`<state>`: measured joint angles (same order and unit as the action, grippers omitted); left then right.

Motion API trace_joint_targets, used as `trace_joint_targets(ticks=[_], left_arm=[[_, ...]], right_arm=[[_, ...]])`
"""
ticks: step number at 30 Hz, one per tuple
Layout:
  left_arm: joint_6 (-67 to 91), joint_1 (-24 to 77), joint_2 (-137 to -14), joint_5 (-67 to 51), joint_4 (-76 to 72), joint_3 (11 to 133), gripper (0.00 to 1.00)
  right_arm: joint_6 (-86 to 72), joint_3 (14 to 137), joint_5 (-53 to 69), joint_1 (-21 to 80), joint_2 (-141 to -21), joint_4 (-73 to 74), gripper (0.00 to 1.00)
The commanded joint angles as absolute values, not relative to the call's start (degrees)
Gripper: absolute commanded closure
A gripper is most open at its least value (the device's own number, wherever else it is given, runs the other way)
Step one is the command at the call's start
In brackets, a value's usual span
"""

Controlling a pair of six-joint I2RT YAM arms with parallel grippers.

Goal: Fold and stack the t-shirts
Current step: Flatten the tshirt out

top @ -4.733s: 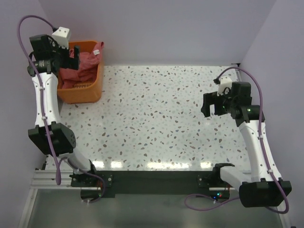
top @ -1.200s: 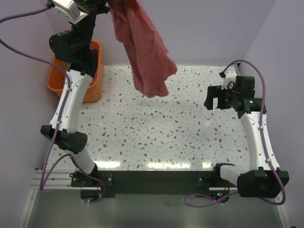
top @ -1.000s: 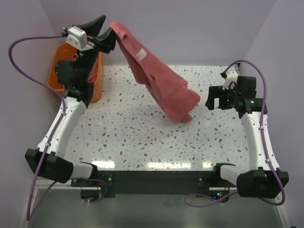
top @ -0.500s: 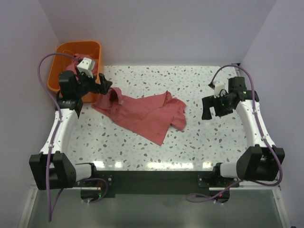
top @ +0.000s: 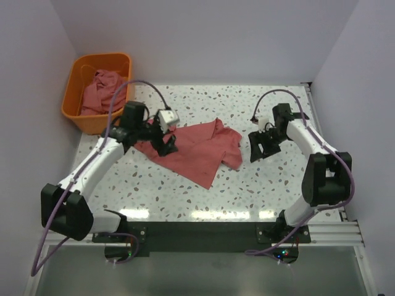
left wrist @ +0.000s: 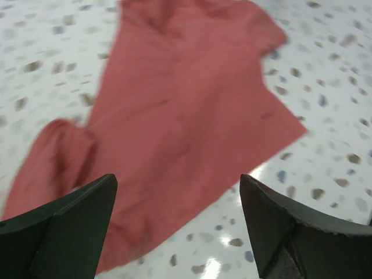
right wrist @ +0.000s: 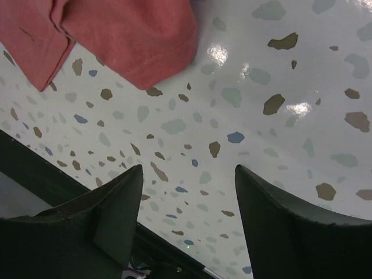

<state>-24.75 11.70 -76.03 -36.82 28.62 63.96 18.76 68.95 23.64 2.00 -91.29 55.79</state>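
1. The t-shirt is soft, matte, dusty red-pink cloth. It lies spread but rumpled at the middle of the top view, with one short sleeve toward the right and a corner pointing at the bottom of the frame.
2. The table under it is glossy white with grey, brown and blue flecks.
3. The left gripper hangs over the shirt's left part with its dark fingers spread wide, pinching nothing.
4. The right gripper is likewise spread and empty, over bare table just right of the sleeve's hem.
5. In the upper left stands an orange basket of smooth plastic with rounded corners, holding more crumpled t-shirts.
6. The left arm runs between the basket and the spread shirt.
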Motion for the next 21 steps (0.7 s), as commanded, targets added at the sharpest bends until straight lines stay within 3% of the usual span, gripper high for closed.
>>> trace_joint_targets(ticks=[1,5,9,21], left_arm=[[-33.67,23.01,-75.93,-38.24,33.77,58.20,0.11],[-31.38,32.76,-79.00,-32.00,24.98,53.01,0.15],[-30.59,42.34,-83.14,-25.67,15.50,49.67,0.15],[-31.38,50.80,-96.23,-15.39,1.33,50.01,0.22]], right_arm=[[15.74,68.99,25.49,3.51,-95.17,51.16,0.33],[14.33,70.05,25.84,3.52,-98.70,50.71,0.41],[13.71,70.22,26.19,3.52,-98.79,51.24,0.42],[12.92,70.92,25.58,2.81,-96.77,52.03,0.41]])
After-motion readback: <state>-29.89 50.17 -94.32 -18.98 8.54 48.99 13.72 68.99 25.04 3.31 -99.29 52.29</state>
